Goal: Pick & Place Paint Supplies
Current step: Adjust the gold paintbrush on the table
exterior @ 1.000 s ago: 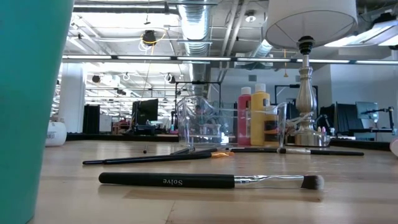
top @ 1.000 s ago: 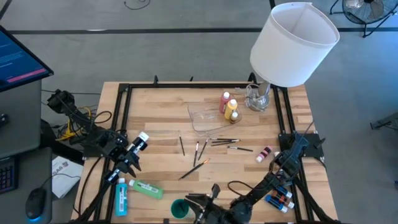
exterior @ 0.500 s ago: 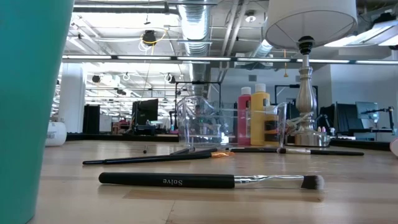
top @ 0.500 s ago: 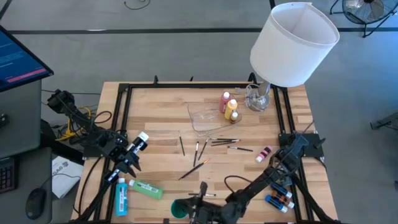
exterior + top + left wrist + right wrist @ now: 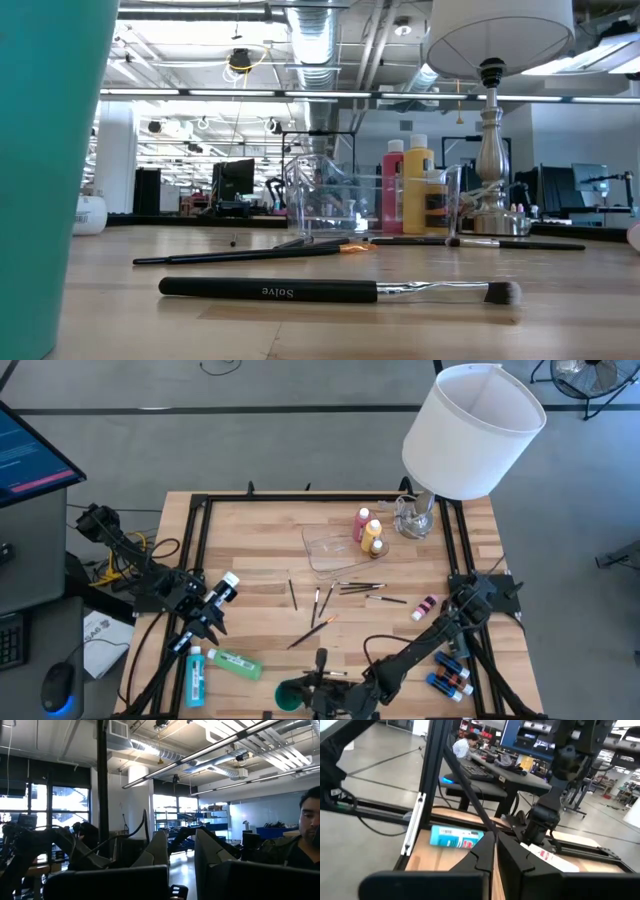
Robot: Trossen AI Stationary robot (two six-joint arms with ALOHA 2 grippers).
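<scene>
The paint bottles are looking small and white-capped. A red bottle and a yellow bottle are standing upright side by side in the clear tray at the back of the desk. A green bottle and a blue bottle are lying on their sides at the front left corner, and a pink bottle is lying alone toward the right edge. That is making five bottles, and there are more. Some tinier bottles are sitting at the right edge, about four of them. About six thin dark-handled brushes are lying scattered across the middle, and a larger brush is lying toward the front.

The left gripper is resting at the left side with its fingers pressed together on nothing, just behind the green and blue bottles. The right gripper is reaching low along the front edge, its fingers closed and empty, beside a teal cup; the blue bottle is lying beyond its tips, and the brushes are lying near it.

A white lampshade is looming over the back right corner.
</scene>
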